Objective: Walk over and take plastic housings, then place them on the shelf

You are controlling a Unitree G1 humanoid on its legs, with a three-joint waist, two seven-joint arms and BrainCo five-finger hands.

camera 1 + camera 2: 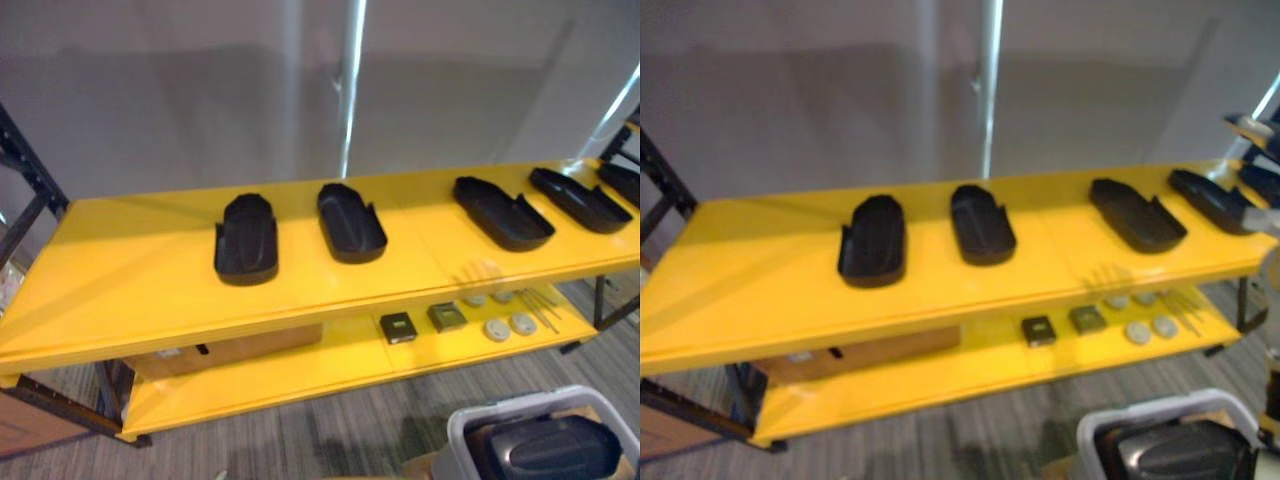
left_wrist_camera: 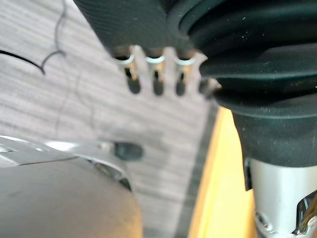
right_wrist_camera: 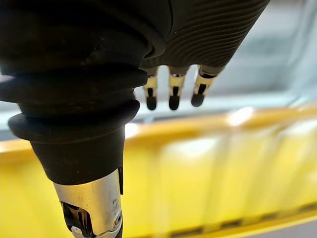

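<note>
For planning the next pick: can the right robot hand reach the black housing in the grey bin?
Probably yes: the housing lies uncovered in the open bin, and the right robot hand is empty.

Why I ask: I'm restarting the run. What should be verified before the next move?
1. Left hand free: ok, fingers relaxed, holding nothing.
2. Right hand free: ok, fingers relaxed, holding nothing.
3. Part available: ok, a dark housing lies in the grey bin at lower right.
4. Room on the shelf: ok, bare yellow surface left of the leftmost housing.
5. Bin within arm's reach: cannot tell.
</note>
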